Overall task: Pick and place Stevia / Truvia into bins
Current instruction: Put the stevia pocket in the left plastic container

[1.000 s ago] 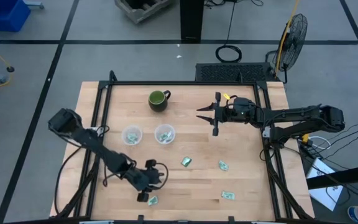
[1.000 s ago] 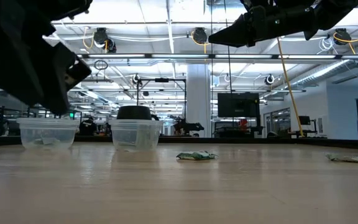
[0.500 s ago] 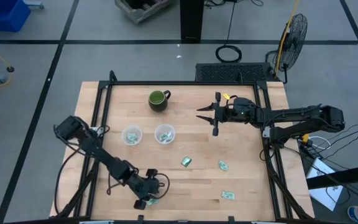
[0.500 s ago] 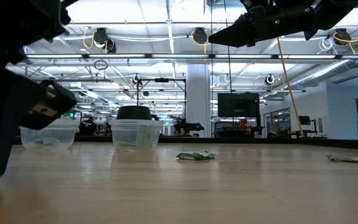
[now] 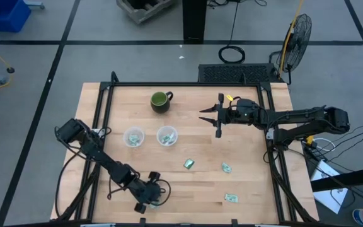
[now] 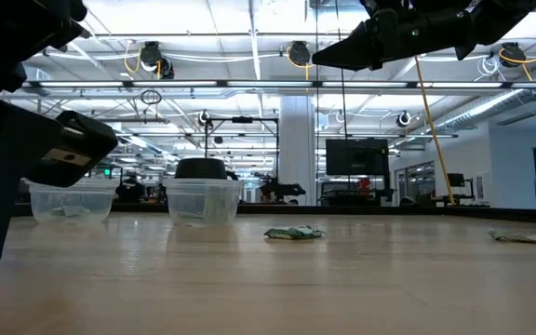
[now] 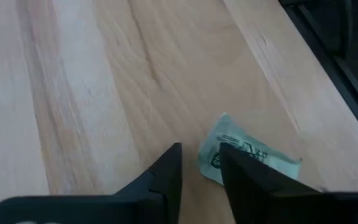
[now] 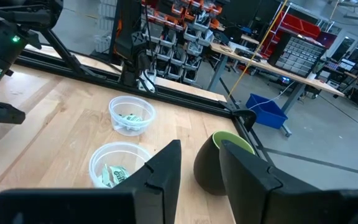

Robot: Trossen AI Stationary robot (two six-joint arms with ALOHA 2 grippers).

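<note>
Both bins (image 5: 133, 137) (image 5: 166, 135) already hold sachets; three (image 5: 188, 164) (image 5: 226, 168) (image 5: 231, 198) lie loose beyond them. Left gripper (image 5: 149, 202), fingers narrowly apart, straddles a fourth sachet (image 7: 244, 158) near the table's front edge; right gripper (image 5: 214, 118) hovers parted beside the mug (image 5: 161, 101)

Two bins (image 5: 133, 137) (image 5: 166, 135) stand side by side mid-table (image 5: 244, 183), sachets inside each, the mug (image 5: 161, 101) behind them. Three sachets (image 5: 188, 164) (image 5: 226, 168) (image 5: 231, 198) lie to the right. The left gripper (image 5: 147, 202) sits at the near edge over another sachet (image 7: 244, 157); the right gripper (image 5: 210, 117) hangs just right of the middle.
</note>
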